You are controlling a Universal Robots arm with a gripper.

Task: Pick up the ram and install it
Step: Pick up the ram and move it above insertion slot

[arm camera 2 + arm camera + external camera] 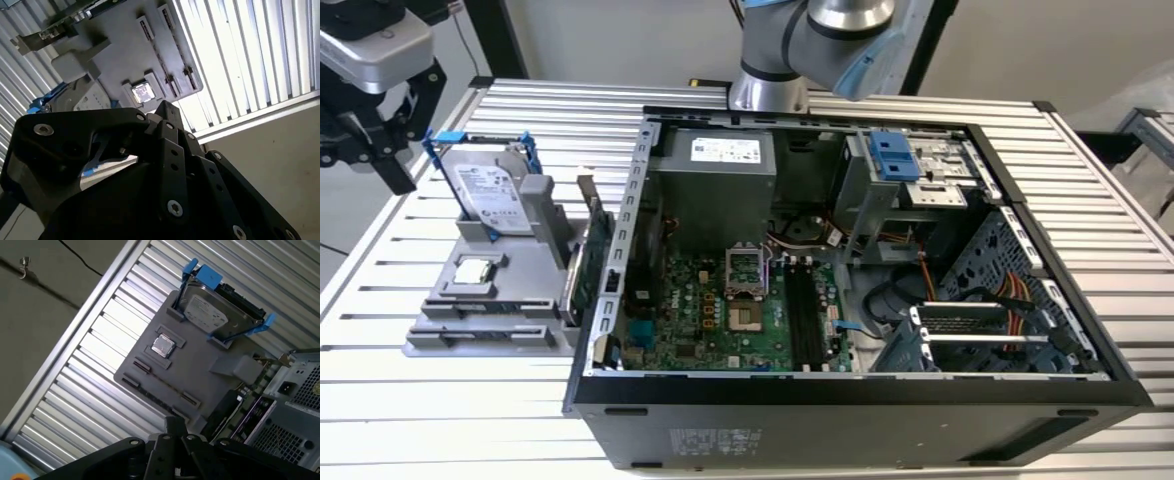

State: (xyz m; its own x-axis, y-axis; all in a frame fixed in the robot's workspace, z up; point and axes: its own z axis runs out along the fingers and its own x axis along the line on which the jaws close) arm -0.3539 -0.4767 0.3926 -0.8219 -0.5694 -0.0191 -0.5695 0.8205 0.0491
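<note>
In the exterior view the gripper [394,180] hangs at ten o'clock, closed up with nothing in its grip, near the grey holder [447,342]. The holder carries a blue-railed hard drive [491,195] at its twelve o'clock and a small chip [478,270] at its centre. I cannot pick out the ram for certain. At the holder's three o'clock a green card [594,262] stands against the open computer case [854,405].
</note>
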